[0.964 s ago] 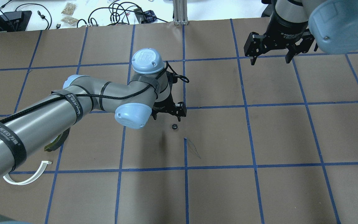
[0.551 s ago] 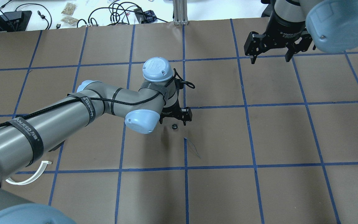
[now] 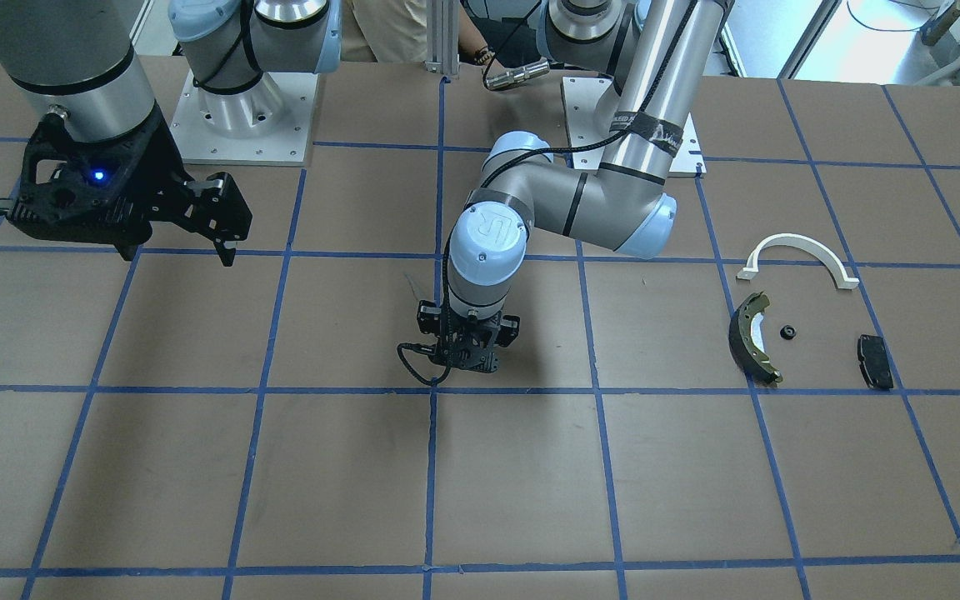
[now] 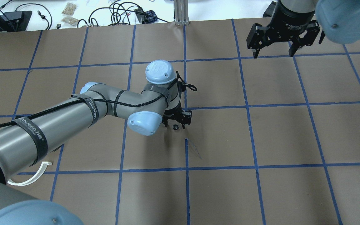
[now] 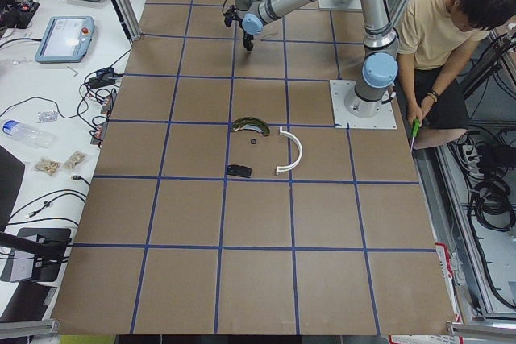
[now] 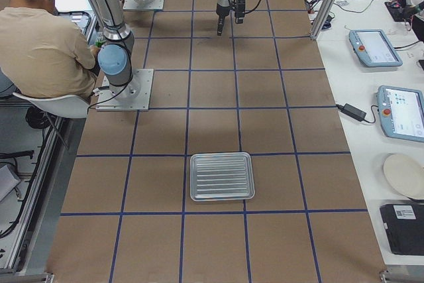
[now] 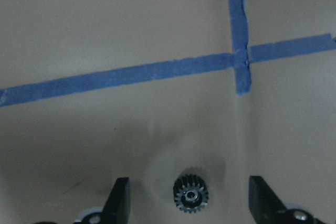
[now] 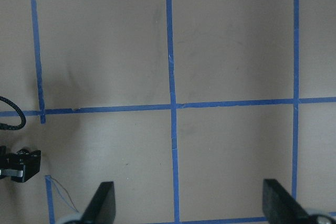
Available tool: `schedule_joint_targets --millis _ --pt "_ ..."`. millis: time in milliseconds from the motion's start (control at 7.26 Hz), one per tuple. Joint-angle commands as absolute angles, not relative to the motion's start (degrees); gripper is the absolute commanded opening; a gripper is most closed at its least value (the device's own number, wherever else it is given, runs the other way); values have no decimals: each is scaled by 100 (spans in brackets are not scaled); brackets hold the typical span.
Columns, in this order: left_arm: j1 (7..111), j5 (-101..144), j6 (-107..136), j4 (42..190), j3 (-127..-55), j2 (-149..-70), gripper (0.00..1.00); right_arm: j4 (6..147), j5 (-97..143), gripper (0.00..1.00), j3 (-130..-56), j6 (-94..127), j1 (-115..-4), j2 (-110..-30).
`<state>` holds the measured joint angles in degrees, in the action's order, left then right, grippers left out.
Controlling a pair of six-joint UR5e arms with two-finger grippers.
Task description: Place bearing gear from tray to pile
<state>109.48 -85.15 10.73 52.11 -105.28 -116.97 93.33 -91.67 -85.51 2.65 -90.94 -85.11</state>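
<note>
Item: bearing gear (image 7: 191,196), small, dark, toothed, lying flat with its bore up on the brown paper desk (image 4: 261,187) near the middle, just on the near side of a blue tape crossing (image 7: 240,56); it is out of the tray (image 6: 220,156), which sits well apart at the robot's right end. Left end effector (image 4: 175,124): spread, empty, low over the gear, with fingers (image 7: 119,203) on either side and not touching it. Right end effector (image 4: 273,53): spread, empty, raised at the far right, clear of the work. Step in hand, by judgement: the pick. The gear is centred between the fingers in the wrist view. To pick it well, go straight down until the tips nearly meet the paper, pinch across the toothed rim rather than above it, and lift vertically before carrying. A part this low and this small could skid or tip if one finger arrives first. Destination: pile (image 5: 255,142) at the robot's left end, comprising a white plastic arch (image 3: 797,242), a brake shoe (image 3: 751,337), a black oblong pad (image 3: 874,361) and a small black part (image 3: 787,332). Obstructions: a lifted curl of tape (image 4: 194,148) just near the gear, and the pile's own parts crowding the drop. Seated operator (image 5: 439,14) behind the robot bases.
</note>
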Motion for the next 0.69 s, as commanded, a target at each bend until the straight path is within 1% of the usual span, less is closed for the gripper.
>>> schedule_joint_targets --millis 0,138,276,551 --pt "10951 -8517 1064 5221 -10529 -11698 43 9176 -8914 100 -8517 307 -9088 -8525" --pt "10951 -8525 1063 5238 -10529 -11698 19 9219 -8990 100 -8534 299 -9088 -8560" --pt "10951 -8517 1063 5238 -10521 -11690 0 9202 -9009 100 -8534 308 -9105 -8561" --pt "10881 -8551 1011 5326 -10416 -11524 0 9228 -9009 100 -8534 299 -9105 -8552"
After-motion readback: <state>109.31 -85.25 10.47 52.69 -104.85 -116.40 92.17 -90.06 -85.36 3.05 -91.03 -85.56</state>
